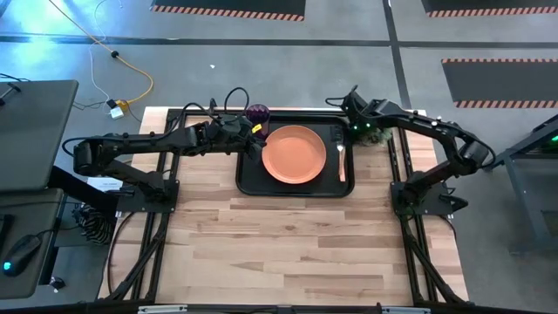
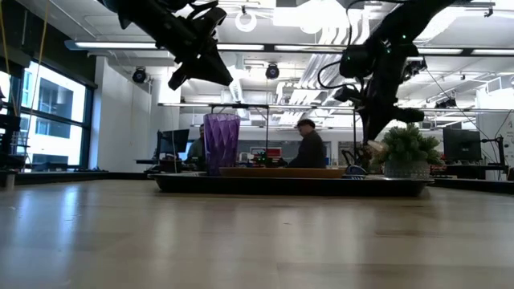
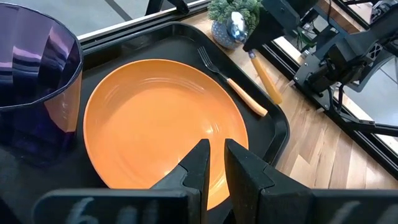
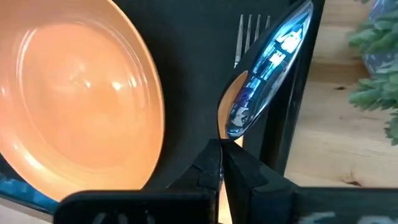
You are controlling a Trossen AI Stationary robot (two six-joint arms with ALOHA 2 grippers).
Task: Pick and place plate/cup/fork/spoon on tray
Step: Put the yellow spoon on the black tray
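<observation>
Right claw (image 4: 221, 149): hanging over the right end of the tray, clenched on the spoon's handle, the fingers pressing together just below the silver bowl.
Spoon (image 4: 264, 78): being held up above the tray's right rim, bowl pointing away from the claw; its orange handle is showing in the left wrist view, slanting down from the claw.
Left claw (image 3: 214, 163): hovering over the plate's left edge, just beside the cup; its fingers are standing a narrow gap apart and gripping nothing.
Tray (image 1: 247, 179): sitting at the far middle of the wooden table (image 1: 288, 244).
Plate (image 1: 295, 154): lying flat in the middle of the tray.
Cup (image 1: 257, 113): standing upright in the tray's far left corner, near the plate's rim.
Fork (image 1: 341, 161): lying on the tray just right of the plate, tines pointing to the far side.
Potted plant (image 2: 405, 152): standing on the table beyond the tray's far right corner.
Person (image 2: 307, 146): sitting in the room behind the table.
</observation>
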